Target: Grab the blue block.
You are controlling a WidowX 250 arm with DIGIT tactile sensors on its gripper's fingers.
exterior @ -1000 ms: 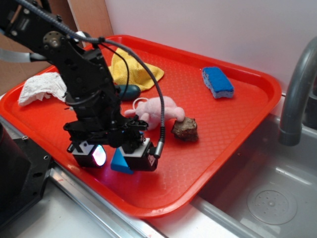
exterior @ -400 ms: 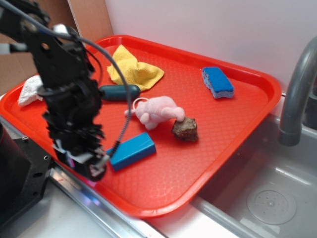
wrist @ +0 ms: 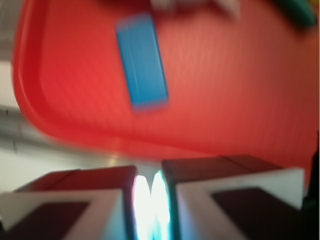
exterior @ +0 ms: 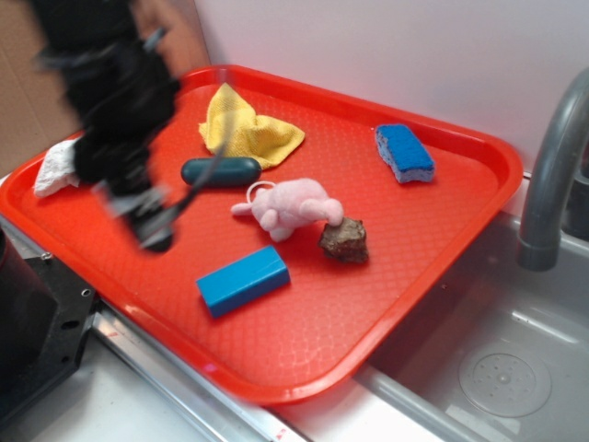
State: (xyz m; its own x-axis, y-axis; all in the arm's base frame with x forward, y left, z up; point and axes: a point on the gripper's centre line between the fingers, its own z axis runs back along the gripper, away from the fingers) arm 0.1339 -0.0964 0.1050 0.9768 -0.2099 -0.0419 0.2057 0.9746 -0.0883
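The blue block (exterior: 243, 280) lies flat on the red tray (exterior: 433, 230), toward the tray's near edge, with nothing touching it. In the wrist view the same block (wrist: 142, 61) appears as a blurred blue rectangle on the tray's red floor, well apart from the gripper.

The gripper (exterior: 152, 226) hangs above the left part of the tray — motion-blurred in the exterior view, so its outline is smeared. The wrist view shows its two fingers (wrist: 235, 192) drawn nearly together, only a thin bright slit between them, and nothing clamped there.

Beyond the block, a pink plush toy (exterior: 293, 204) lies near the tray's middle, with a brown rock-like lump (exterior: 344, 239) touching or just beside its right end. A dark teal capsule-shaped object (exterior: 221, 171) rests to the plush's left, and a crumpled yellow cloth (exterior: 247, 129) sits behind it. A blue sponge (exterior: 404, 153) lies toward the far right side of the tray. A crumpled white cloth or paper (exterior: 55, 168) sits at the tray's left edge — partly hidden by the arm. A grey faucet (exterior: 550, 175) rises at the right over a metal sink (exterior: 488, 359).
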